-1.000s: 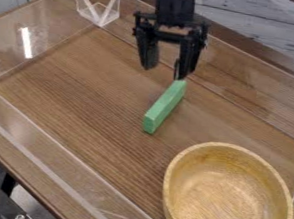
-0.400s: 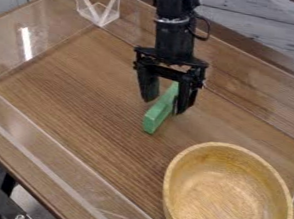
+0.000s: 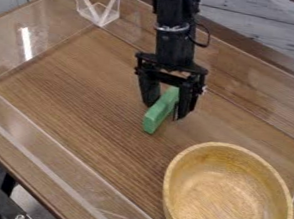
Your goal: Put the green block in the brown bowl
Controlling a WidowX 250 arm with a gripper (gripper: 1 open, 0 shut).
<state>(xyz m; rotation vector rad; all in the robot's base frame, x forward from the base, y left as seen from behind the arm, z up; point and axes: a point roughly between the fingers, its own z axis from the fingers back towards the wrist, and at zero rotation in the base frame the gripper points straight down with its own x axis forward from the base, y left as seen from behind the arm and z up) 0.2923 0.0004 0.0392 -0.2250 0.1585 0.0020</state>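
On the wooden bench [image 3: 70, 102] there is a low see-through wall [image 3: 47, 180] all the way around, like a big clear tray. It is the biggest thing here.

Next in size is the brown bowl [image 3: 190, 167]. It sits at the near right corner and it has nothing in it.

Then comes the black robot arm [image 3: 172, 24]. It reaches down from the top of the picture to the middle of the bench. At its end is the gripper [image 3: 165, 109]. Its jaws are spread wide and point down, one on each side of the far end of the green block [image 3: 154, 116]. They do not look like they are squeezing it yet.

The green block lies flat on the bench, just up and to the left of the bowl, but not touching it. Its near end sticks out from between the jaws.

A small clear stand [image 3: 95, 6] sits at the far left corner, well apart from the rest.

I think the job has only just begun. The block is not picked up yet. The jaws need to close, lift it, carry it over the bowl and let go.

I cannot see any words or labels anywhere.
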